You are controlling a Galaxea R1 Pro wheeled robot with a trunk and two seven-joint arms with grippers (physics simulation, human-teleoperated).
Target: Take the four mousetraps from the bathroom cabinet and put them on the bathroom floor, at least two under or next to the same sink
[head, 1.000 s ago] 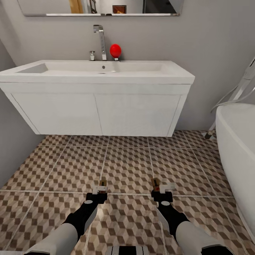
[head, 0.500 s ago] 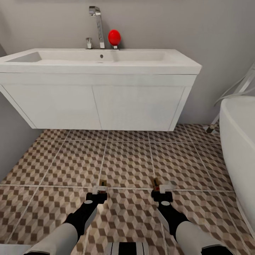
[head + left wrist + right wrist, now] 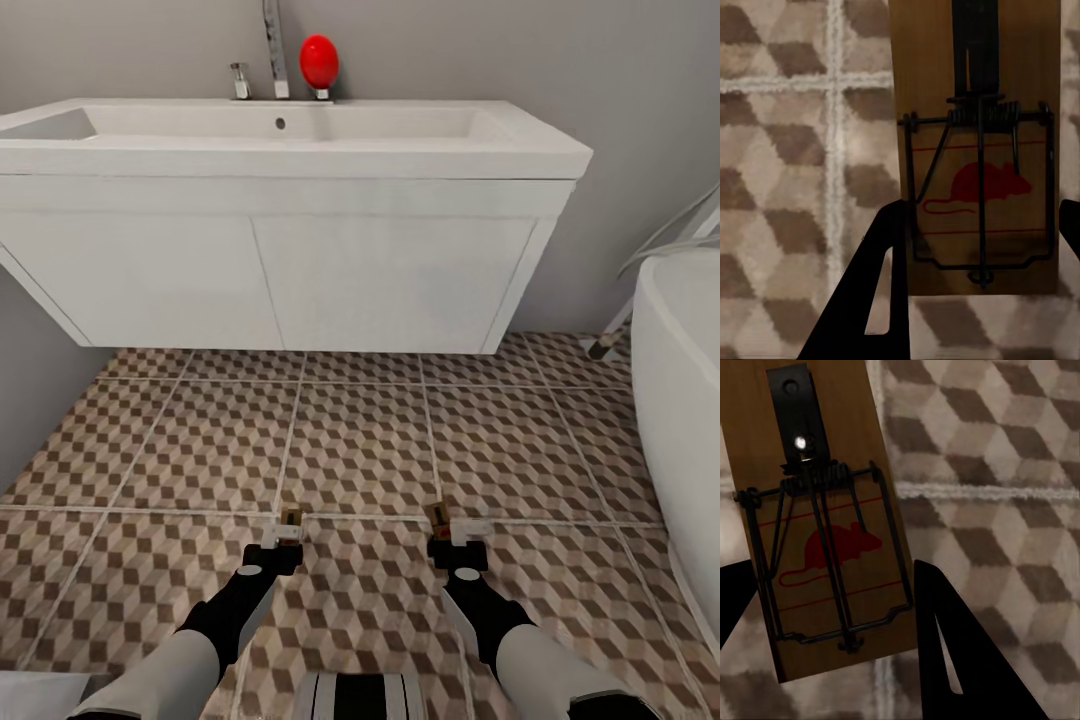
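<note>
My left gripper is shut on a mousetrap, held above the cube-patterned bathroom floor. The left wrist view shows that trap close up, a brown board with a wire bar and a red mouse print, clamped between the dark fingers. My right gripper is shut on a second mousetrap. That board sits tilted between the right fingers. The white sink hangs on the wall ahead of both hands.
A chrome faucet and a red ball-shaped object stand on the sink's back edge. A white bathtub curves in at the right. A grey wall closes the left side. Open tile lies under the sink.
The view has moved closer to the sink and tilted down; the mirror has left the picture. Both grippers keep the same hold on their traps.
</note>
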